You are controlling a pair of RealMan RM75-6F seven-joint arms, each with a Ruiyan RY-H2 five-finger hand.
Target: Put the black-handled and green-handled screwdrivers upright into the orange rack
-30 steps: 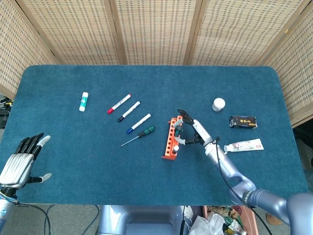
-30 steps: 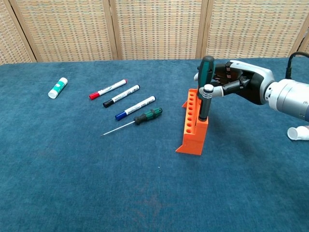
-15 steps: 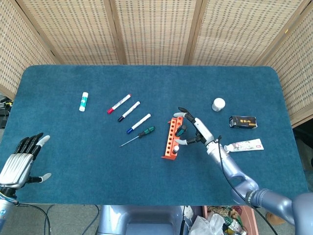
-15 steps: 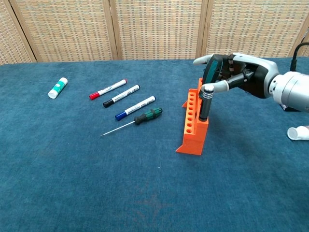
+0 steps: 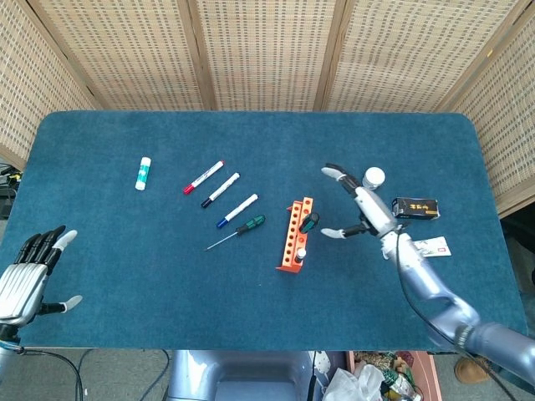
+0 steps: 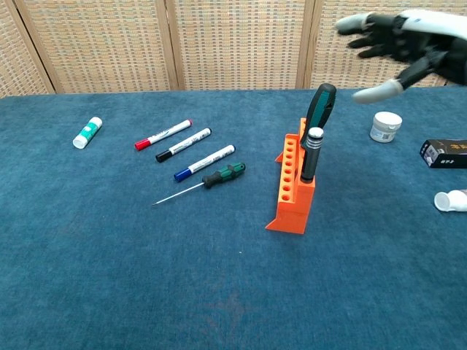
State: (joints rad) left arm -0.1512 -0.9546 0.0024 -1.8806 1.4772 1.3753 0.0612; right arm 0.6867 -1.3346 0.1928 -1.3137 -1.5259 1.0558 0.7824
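Nearest you, your left robot hand (image 5: 25, 280) hovers at the table (image 5: 117, 292) edge, fingers spread and holding nothing. Farther in, the orange rack (image 6: 292, 188) carries two tools upright: a black-handled screwdriver (image 6: 310, 154) with a pale cap and, behind it, a dark screwdriver (image 6: 319, 109) with green trim, leaning slightly. A smaller green-handled screwdriver (image 6: 223, 174) lies flat on the table left of the rack, just beside the blue marker (image 6: 204, 162). Your right robot hand (image 6: 398, 40) hangs well above the rack, fingers wide apart, gripping nothing.
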